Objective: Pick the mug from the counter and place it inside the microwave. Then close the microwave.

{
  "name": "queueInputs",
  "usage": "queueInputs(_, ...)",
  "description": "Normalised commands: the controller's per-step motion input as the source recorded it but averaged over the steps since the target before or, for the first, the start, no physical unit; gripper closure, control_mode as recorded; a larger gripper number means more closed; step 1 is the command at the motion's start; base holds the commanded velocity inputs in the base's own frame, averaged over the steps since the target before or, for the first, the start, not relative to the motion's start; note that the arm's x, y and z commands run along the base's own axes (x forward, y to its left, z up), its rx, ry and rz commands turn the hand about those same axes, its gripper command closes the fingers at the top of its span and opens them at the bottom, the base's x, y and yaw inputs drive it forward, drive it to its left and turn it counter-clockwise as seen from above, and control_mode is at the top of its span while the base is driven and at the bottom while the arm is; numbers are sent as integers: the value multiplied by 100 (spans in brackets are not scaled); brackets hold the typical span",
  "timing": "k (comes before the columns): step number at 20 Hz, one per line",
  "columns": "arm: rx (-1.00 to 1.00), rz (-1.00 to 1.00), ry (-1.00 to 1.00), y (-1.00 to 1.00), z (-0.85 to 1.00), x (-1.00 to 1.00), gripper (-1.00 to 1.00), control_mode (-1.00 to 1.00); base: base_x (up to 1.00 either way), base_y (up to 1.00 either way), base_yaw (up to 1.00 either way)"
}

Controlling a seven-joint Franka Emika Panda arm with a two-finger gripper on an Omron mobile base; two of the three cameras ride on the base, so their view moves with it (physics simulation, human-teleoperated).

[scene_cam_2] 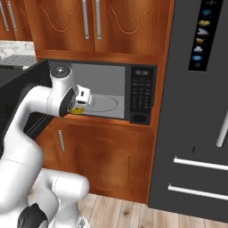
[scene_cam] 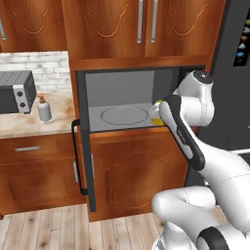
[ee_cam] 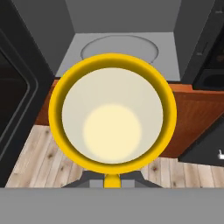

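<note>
One mug (ee_cam: 112, 117), mouth toward the hand camera, before microwave (ee_cam: 122, 48).

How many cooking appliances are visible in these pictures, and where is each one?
2. The microwave is built into the wood cabinets, its door open. The grey toaster oven stands on the counter at the far left, beside a soap bottle. Others may be hidden outside the views.

— What sort of room is this?

— A home kitchen. Look at the built-in microwave (scene_cam: 128, 103), door open, set among reddish wood cabinets (scene_cam: 139, 27).

— And around the microwave?

— Left of it, a marbled counter (scene_cam: 29, 123) with a toaster oven (scene_cam: 17, 91) and a soap bottle (scene_cam: 44, 109) before a white brick backsplash (scene_cam: 41, 66). Right of it, a tall black refrigerator (scene_cam_2: 200, 111). Plank flooring (scene_cam: 58, 229) below.
</note>
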Motion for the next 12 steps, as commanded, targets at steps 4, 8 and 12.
queueInputs(4, -3, 0, -2, 13, -5, 67, 100, -100, 0, 0, 0)
queueInputs(8, -3, 0, 0, 13, -2, 72, 100, -100, 0, 0, 0)
queueInputs(12, -3, -1, 0, 11, -8, 70, 100, -100, 0, 0, 0)
